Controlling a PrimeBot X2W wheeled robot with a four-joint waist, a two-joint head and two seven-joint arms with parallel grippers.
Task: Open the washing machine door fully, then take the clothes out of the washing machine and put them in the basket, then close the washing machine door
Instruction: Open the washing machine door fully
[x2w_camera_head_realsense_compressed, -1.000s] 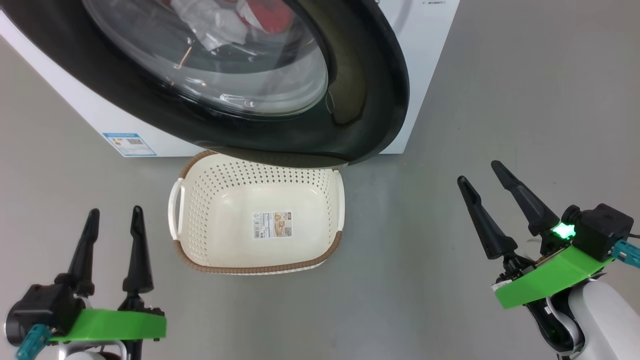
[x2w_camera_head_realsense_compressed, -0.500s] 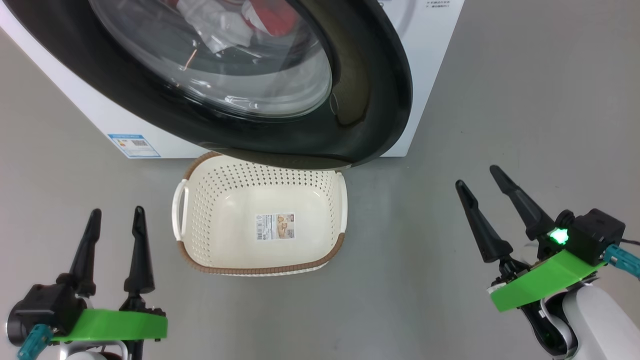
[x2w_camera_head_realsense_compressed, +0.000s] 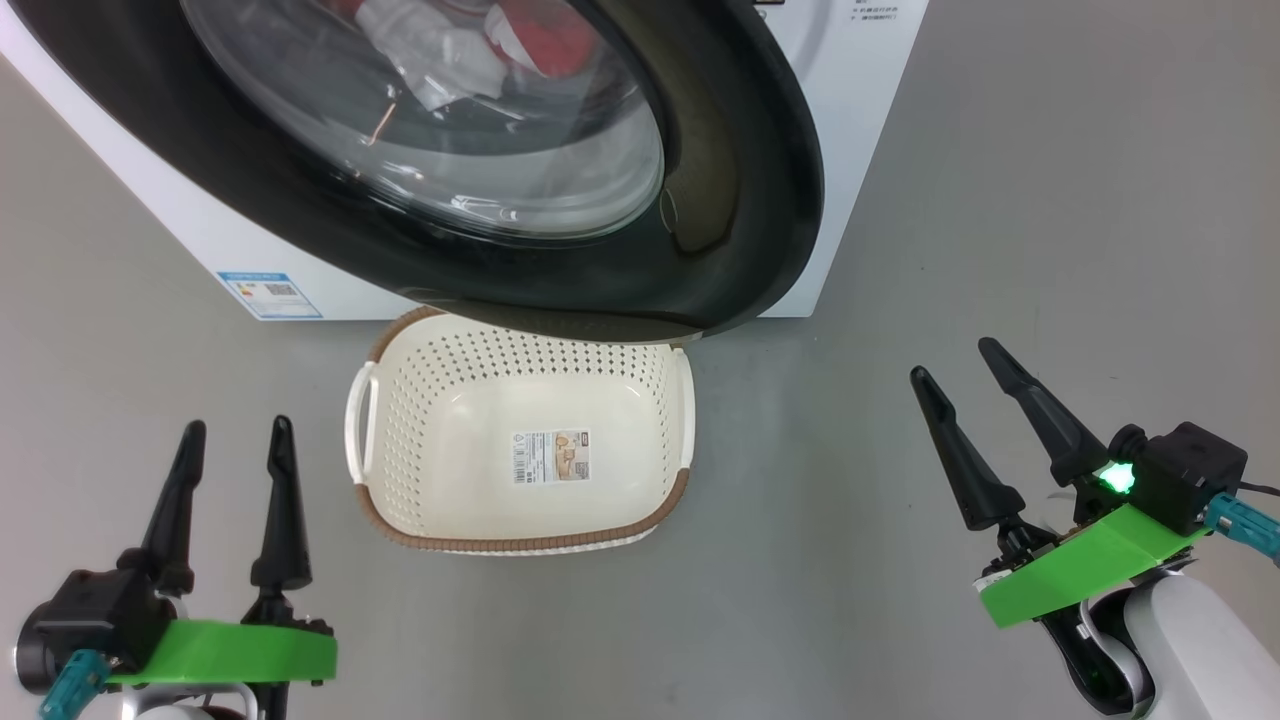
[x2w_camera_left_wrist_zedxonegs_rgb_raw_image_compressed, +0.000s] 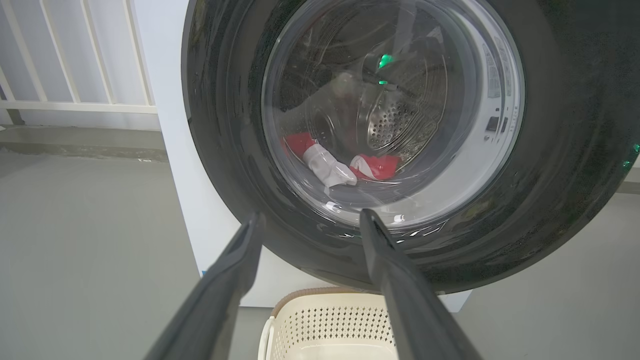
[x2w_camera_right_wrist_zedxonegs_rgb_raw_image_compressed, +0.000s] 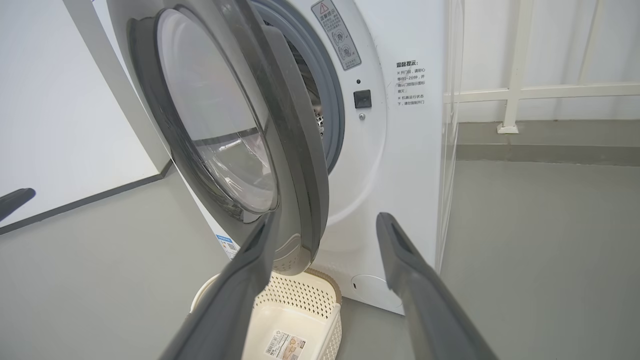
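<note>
- Both stand spread and empty: left tool (x2w_camera_head_realsense_compressed: 238, 425), right tool (x2w_camera_head_realsense_compressed: 953, 358).
- The washing machine door (x2w_camera_head_realsense_compressed: 740, 200) hangs ajar: hook its free edge, then swing it wide above the basket (x2w_camera_head_realsense_compressed: 520, 540).

I see the washing machine door (x2w_camera_head_realsense_compressed: 740, 200) rimmed glossy black, red-and-white clothes (x2w_camera_left_wrist_zedxonegs_rgb_raw_image_compressed: 372, 167) behind its glass, the white washing machine (x2w_camera_head_realsense_compressed: 860, 120) with a blue label sticker (x2w_camera_head_realsense_compressed: 270, 295) at eight o'clock, and the cream, hole-dotted basket (x2w_camera_head_realsense_compressed: 420, 400) with a brown woven rim.

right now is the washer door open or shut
Partly open: the washing machine door stands swung off the grey gasket, a gap between them, yet not swung fully back.
</note>
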